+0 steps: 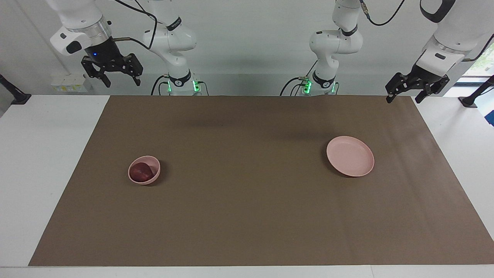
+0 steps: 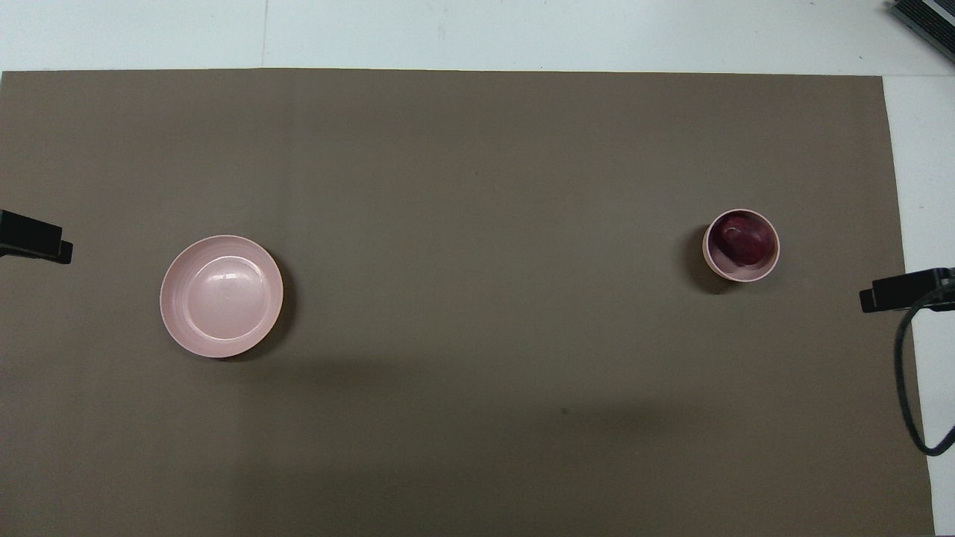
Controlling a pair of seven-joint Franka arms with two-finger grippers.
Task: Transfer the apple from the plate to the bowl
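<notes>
While apple (image 1: 140,171) sits in bowl (image 1: 153,164), left gripper (image 1: 403,92) and right gripper (image 1: 119,80) hang apart-jawed over table edges.

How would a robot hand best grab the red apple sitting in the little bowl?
Probably from straight above, fingers closing on the apple's round sides near its top. The bowl's deep wall rings the fruit, so a sideways approach would hit the rim. The open right gripper, up over its own end of the table, hangs closer than the left gripper.

Bright, even light; soft shadows (faint plate (image 2: 221,296) glare).
</notes>
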